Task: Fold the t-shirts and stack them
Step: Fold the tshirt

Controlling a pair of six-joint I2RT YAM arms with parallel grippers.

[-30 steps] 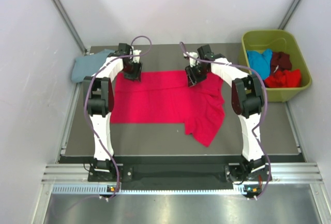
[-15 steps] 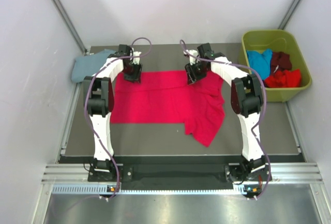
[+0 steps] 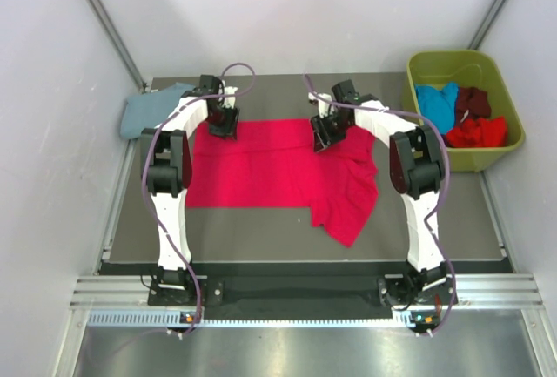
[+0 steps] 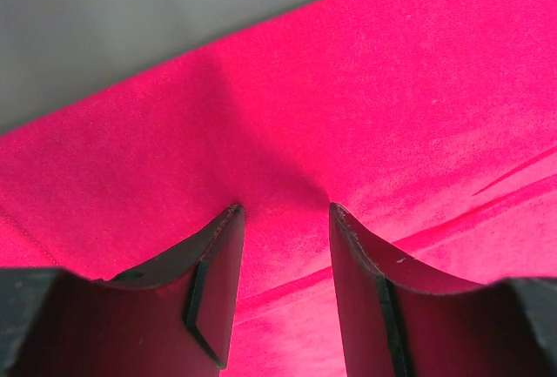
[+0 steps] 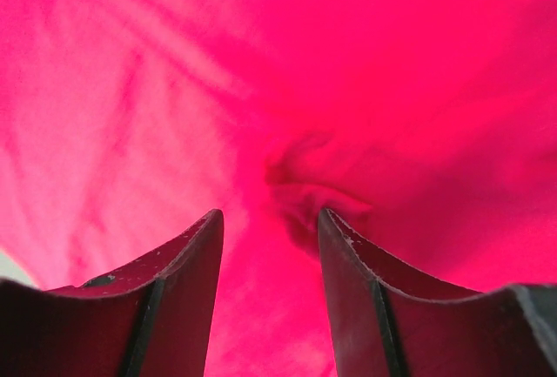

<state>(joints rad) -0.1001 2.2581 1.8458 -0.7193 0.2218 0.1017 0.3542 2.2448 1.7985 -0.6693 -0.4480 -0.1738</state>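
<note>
A dark grey rectangular surface fills the middle of the overhead view, with two white robot arms reaching across it from the near edge. Spread over most of its centre lies a bright crimson-red cotton t-shirt, flat and roughly rectangular on the left. Its right part is rumpled, with one lobe hanging towards the near edge. To the right, just beside the surface, stands an olive-green rectangular plastic bin. It holds three bunched garments: a bright blue t-shirt on its left side, a maroon t-shirt beside that at the far middle, and a red t-shirt in the nearer right part. A dusty blue-grey t-shirt lies folded at the far left corner of the surface, apart from the crimson one. The left gripper sits at the far left edge of the crimson shirt. In its wrist view its dark fingers stand apart with cloth showing in the gap, close to the shirt's edge. The right gripper sits on the far edge further right. Its fingers are likewise apart, with a small ruck of crimson cloth at their tips.
</note>
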